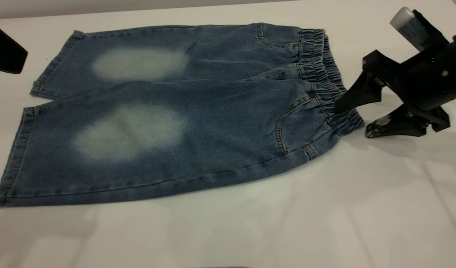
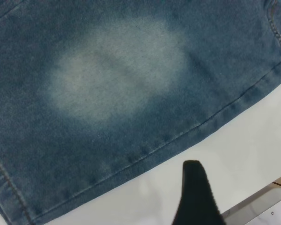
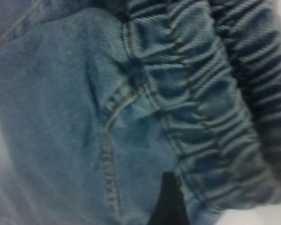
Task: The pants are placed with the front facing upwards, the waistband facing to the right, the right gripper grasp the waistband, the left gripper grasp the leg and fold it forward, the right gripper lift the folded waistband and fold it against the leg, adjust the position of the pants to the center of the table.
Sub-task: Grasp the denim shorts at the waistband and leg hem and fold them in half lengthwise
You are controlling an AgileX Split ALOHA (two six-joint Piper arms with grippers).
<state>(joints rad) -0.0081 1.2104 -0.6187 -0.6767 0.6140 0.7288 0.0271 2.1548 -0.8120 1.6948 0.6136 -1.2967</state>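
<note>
While pants [image 1: 168, 123] are lying flat, right gripper [image 1: 356, 115] is straddling waistband [image 1: 326, 78] near tabletop's right edge, fingers spread; closing next.

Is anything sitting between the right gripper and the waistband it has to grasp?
Nothing visible. The right gripper is open at the waistband, one of its fingers already over the elastic, the other low over the bare table beside it. The pants lie flat.

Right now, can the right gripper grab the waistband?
Probably yes. The right gripper is open at the waistband, one finger over the near corner and one low on the table beside it. Nothing sits between them.
</note>
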